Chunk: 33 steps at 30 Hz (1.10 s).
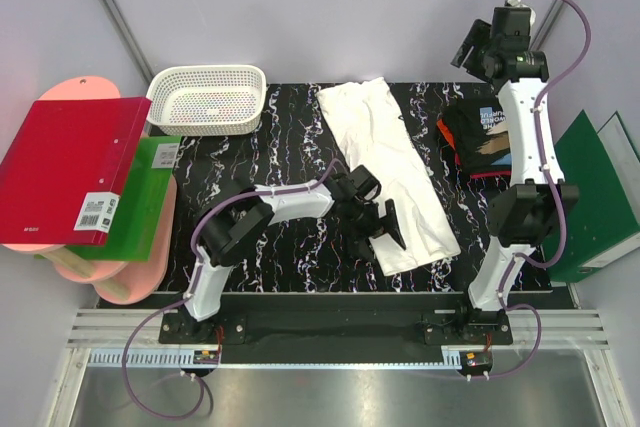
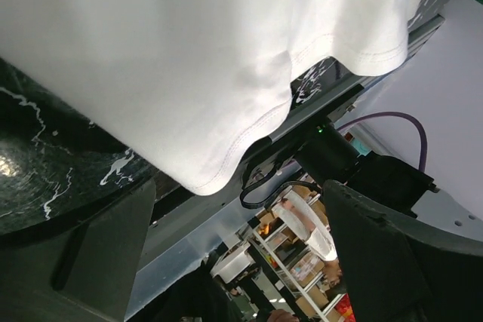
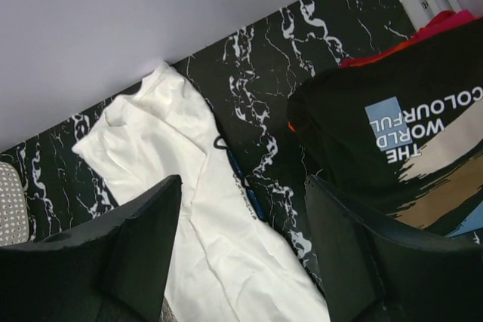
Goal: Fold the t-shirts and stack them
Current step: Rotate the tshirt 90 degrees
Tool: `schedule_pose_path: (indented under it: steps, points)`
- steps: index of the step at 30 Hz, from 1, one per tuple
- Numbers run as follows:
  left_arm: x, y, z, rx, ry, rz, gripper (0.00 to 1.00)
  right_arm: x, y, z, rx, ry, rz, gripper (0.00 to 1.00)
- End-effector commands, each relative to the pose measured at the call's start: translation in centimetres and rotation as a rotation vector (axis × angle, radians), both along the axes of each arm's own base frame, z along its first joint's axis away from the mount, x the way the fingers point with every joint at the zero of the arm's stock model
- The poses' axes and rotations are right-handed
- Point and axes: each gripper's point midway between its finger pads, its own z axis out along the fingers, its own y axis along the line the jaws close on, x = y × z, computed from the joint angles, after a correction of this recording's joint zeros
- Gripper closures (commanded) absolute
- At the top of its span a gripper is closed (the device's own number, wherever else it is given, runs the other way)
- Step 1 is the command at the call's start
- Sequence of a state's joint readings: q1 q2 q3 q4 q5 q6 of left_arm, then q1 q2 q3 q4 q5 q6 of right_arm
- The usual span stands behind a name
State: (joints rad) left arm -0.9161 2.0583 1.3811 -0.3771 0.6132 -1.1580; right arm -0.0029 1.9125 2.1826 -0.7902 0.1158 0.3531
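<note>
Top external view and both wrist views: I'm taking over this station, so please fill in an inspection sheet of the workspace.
Surface: black marbled table, dry, no spills seen.
Job's things: white t-shirt lies as a long strip mid-table; black t-shirt is folded at far right on red-orange cloth.
Clutter: white basket, red binder, green binder, another green binder.
Grippers: left gripper is open at the white shirt's near hem; right gripper is open, raised, holding nothing.
Cables: purple cables loop off both arms, off the cloth.
Surroundings: plain walls, metal rail.
</note>
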Motion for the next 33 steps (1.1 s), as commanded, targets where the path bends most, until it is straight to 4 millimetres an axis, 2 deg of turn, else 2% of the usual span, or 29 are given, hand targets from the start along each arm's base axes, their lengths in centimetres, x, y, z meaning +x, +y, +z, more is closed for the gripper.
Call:
schedule_pose_path:
  steps: [1,3,5,8,10,11,12,14,16,18,19,20,21,22,23,24,25,30,33]
  points:
    - [-1.4,0.5,1.3,0.011,0.018,0.001,0.03,-1.3,-1.2,-0.7,-0.005,0.04,-0.021,0.26]
    - [-2.2,0.7,0.5,0.035,0.027,-0.011,0.06,-1.6,-1.1,-0.7,0.005,0.041,-0.018,0.25]
    - [-3.4,0.7,-0.2,0.053,0.047,-0.028,0.15,-1.9,-1.1,-1.1,0.01,0.051,-0.019,0.25]
    - [-4.8,0.4,-2.0,0.075,0.105,-0.067,0.4,-2.4,-1.3,-1.0,0.011,0.053,-0.022,0.25]
    - [-5.3,0.4,-3.7,0.102,0.144,-0.081,0.62,-2.7,-1.5,-0.8,0.01,0.05,-0.022,0.25]
    - [-5.4,0.3,-4.2,0.111,0.152,-0.081,0.69,-2.8,-1.5,-0.7,0.012,0.05,-0.019,0.25]
    - [-5.4,0.3,-4.5,0.115,0.153,-0.082,0.86,-3.0,-1.5,-0.3,0.015,0.041,-0.019,0.25]
    - [-5.2,0.7,-5.0,0.133,0.146,-0.075,1.0,-3.2,-1.3,-0.3,0.022,0.041,-0.003,0.25]
    - [-5.2,1.5,-5.7,0.159,0.149,-0.062,1.0,-3.8,-1.0,0.0,0.033,0.039,0.006,0.25]
    - [-5.3,2.5,-5.5,0.17,0.146,-0.05,1.0,-4.5,-0.5,-0.3,0.049,0.047,0.027,0.26]
    - [-5.4,3.8,-6.1,0.2,0.154,-0.031,1.0,-4.8,-0.3,-0.5,0.057,0.053,0.036,0.26]
    - [-5.3,4.4,-5.6,0.194,0.138,-0.027,1.0,-5.4,-0.1,-0.1,0.059,0.047,0.043,0.26]
    - [-5.2,5.1,-5.5,0.2,0.136,-0.018,1.0,-5.8,-0.1,-1.3,0.064,0.077,0.043,0.25]
    - [-5.5,6.8,-6.3,0.233,0.151,0.001,1.0,-6.2,0.1,-1.6,0.07,0.086,0.049,0.26]
    - [-5.4,7.4,-5.6,0.223,0.137,0.004,1.0,-6.9,0.1,-1.5,0.074,0.086,0.046,0.26]
    - [-5.6,8.2,-5.6,0.231,0.138,0.009,1.0,-7.4,0.6,-2.9,0.089,0.121,0.064,0.26]
    - [-5.8,9.5,-5.6,0.24,0.133,0.022,1.0,-7.8,1.0,-3.3,0.106,0.133,0.077,0.26]
    - [-6.9,13.4,-5.5,0.297,0.133,0.033,1.0,-11.1,2.5,-6.7,0.18,0.23,0.115,0.26]
    - [-7.3,14.9,-4.8,0.321,0.11,0.027,1.0,-13.4,4.4,-9.1,0.269,0.316,0.172,0.27]
